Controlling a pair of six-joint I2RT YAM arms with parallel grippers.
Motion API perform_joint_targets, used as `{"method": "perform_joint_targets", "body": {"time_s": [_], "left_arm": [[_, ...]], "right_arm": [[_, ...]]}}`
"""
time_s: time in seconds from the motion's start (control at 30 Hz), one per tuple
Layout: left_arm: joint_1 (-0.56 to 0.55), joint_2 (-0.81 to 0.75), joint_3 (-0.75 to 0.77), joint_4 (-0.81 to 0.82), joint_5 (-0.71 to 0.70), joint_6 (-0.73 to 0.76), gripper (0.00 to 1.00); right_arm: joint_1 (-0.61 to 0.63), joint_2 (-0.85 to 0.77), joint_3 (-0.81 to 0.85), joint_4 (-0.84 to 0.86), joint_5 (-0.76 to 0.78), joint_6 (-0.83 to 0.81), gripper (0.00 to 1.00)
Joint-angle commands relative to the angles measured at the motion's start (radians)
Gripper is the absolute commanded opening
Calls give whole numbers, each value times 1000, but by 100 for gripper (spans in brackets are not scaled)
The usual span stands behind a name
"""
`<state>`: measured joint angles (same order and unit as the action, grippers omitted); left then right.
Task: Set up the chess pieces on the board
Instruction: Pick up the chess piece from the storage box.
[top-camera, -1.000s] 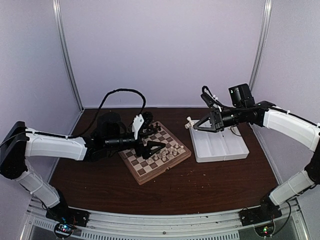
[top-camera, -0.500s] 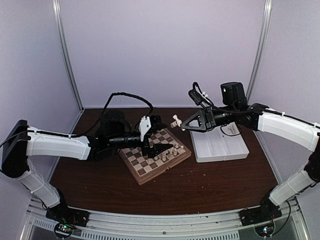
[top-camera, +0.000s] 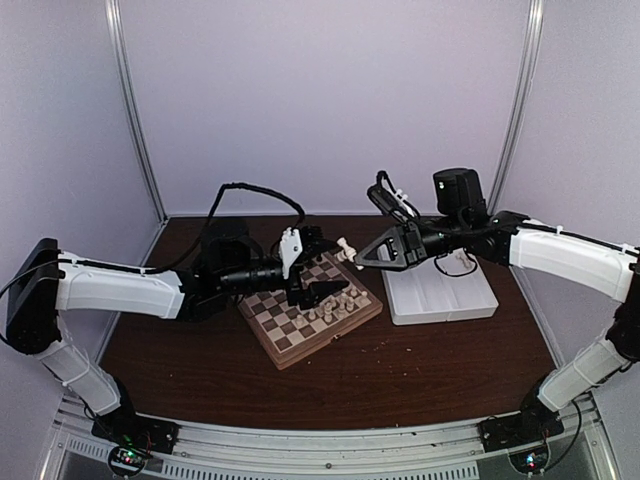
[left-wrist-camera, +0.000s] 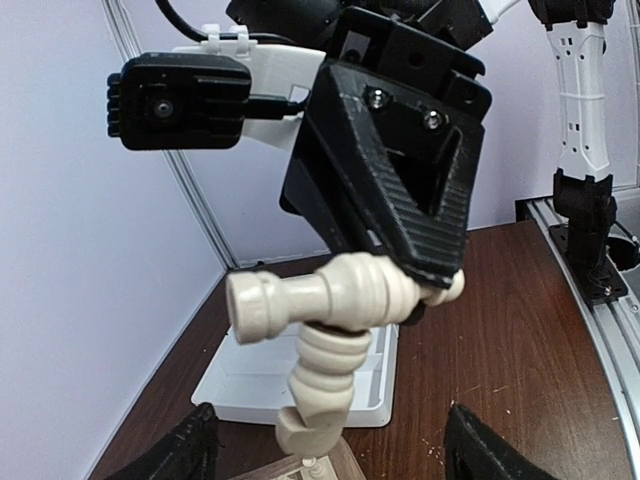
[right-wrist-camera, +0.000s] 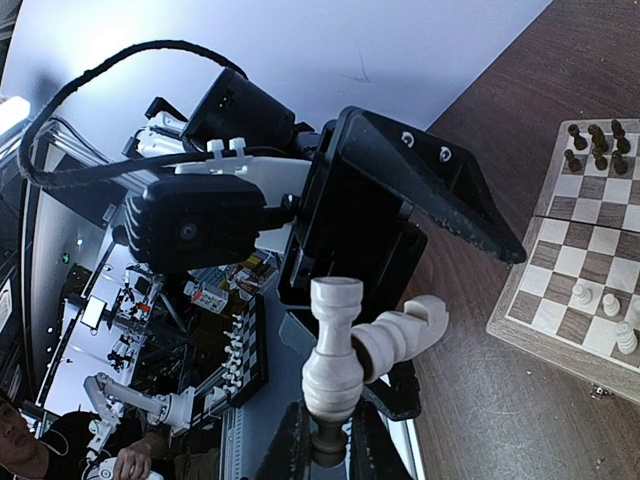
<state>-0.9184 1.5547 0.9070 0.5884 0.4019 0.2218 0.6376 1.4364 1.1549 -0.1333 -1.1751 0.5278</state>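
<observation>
As right jaws shift leftward, chess pieces (top-camera: 346, 246) clamped

Legible text, labels, brands, numbers, signs: none in any view.
Small coloured patches (right-wrist-camera: 222, 288) in far background of right wrist view: possibly printed, too small and blurred to read.
</observation>
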Motion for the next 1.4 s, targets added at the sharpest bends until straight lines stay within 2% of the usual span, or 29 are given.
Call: {"method": "perform_joint_targets", "body": {"time_s": [0.0, 0.17, 0.4, 0.53, 0.7, 0.83, 0.97, 1.0, 1.1, 1.23, 1.37], "left_arm": [[-2, -13, 16, 73, 71, -57, 78], [9, -45, -20, 69, 139, -159, 81], [127, -83, -132, 242, 236, -454, 82], [149, -108, -166, 308, 266, -564, 87], [168, -102, -150, 379, 317, -768, 88], [178, -54, -111, 524, 372, -960, 88], [190, 86, -39, 810, 418, -1217, 86], [191, 110, -10, 822, 428, -1258, 86], [190, 149, 49, 822, 446, -1292, 84], [190, 138, 52, 822, 438, -1276, 84], [183, 137, 65, 823, 454, -1272, 77]], "right_arm": [[10, -18, -17, 39, -40, -12, 0], [9, -51, -18, 27, -43, -30, 0], [9, -96, -7, -14, -39, -64, 0], [10, -105, 11, -26, -33, -67, 0], [10, -119, 21, 14, -25, -33, 0], [12, -136, 8, 110, -14, 34, 0], [23, -133, 0, 238, -8, 132, 0], [31, -131, 0, 268, -9, 157, 0], [43, -128, 9, 308, -2, 182, 0], [46, -125, 15, 310, 11, 183, 0], [51, -110, 21, 340, 14, 199, 0]]}}
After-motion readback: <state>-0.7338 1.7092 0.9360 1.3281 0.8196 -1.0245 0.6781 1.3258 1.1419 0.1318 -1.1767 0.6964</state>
